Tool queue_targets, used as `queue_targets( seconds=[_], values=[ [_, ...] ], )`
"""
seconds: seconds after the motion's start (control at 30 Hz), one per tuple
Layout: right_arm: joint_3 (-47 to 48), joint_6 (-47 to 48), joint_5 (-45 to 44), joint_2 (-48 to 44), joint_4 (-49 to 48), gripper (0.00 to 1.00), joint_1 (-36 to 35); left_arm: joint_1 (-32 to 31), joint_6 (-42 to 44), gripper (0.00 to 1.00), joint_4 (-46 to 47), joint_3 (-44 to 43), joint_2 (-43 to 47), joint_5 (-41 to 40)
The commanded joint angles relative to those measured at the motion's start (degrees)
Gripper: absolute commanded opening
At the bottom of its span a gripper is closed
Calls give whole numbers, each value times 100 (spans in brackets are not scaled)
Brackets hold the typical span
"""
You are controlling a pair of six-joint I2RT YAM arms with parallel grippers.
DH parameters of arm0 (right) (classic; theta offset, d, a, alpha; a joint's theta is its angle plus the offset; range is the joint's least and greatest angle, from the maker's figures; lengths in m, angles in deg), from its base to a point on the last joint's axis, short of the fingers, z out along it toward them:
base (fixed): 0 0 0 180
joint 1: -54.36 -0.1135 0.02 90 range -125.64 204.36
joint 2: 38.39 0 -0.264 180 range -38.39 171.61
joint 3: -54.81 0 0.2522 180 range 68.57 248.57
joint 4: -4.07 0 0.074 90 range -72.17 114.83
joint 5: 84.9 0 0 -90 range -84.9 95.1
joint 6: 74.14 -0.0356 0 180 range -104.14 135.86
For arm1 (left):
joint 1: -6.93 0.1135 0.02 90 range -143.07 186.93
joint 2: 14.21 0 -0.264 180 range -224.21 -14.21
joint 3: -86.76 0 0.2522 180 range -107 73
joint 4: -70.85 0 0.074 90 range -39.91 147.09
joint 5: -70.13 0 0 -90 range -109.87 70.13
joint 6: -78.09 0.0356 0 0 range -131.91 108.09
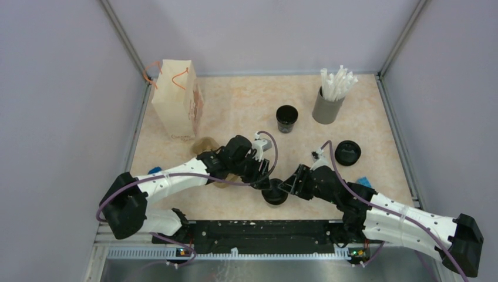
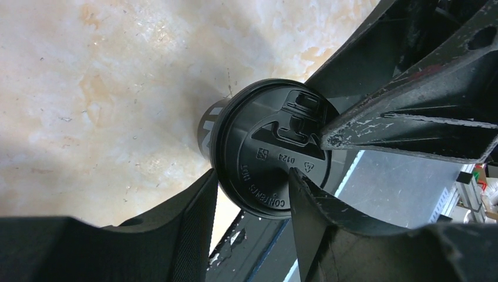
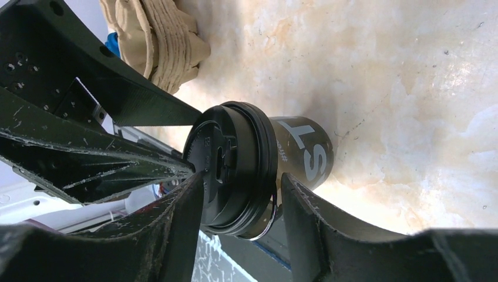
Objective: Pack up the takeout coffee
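Note:
A black coffee cup (image 1: 274,194) with white lettering stands near the table's front edge, a black lid (image 2: 267,158) on top of it. My left gripper (image 2: 252,173) is over the lid and open, one finger beside the lid's rim and the other fingertip lying on the lid's top. My right gripper (image 3: 241,176) comes in from the right and straddles the lid (image 3: 235,167). It is open, with one finger against the lid's top and the other beside the cup wall (image 3: 305,155) below the rim, a small gap showing there. Both grippers (image 1: 262,173) (image 1: 288,187) meet at the cup.
A brown paper bag (image 1: 176,100) with orange handles stands at the back left. A tan cardboard holder (image 1: 205,147) lies by the left arm. A second, uncovered black cup (image 1: 286,117), a loose lid (image 1: 347,153) and a grey holder of straws (image 1: 327,106) are further back.

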Motion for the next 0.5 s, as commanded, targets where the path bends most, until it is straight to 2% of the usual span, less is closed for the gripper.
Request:
queue_targets(
  seconds=[0.0, 0.23, 0.47],
  values=[
    [-37, 93, -152, -2, -140, 50, -74, -67, -62, 53, 320, 67, 111, 161],
    [-99, 135, -174, -55, -48, 46, -76, -122, -67, 53, 332, 158, 143, 176],
    [-172, 195, -113, -218, 99, 50, -77, -144, -63, 62, 332, 276, 336, 144]
  ],
)
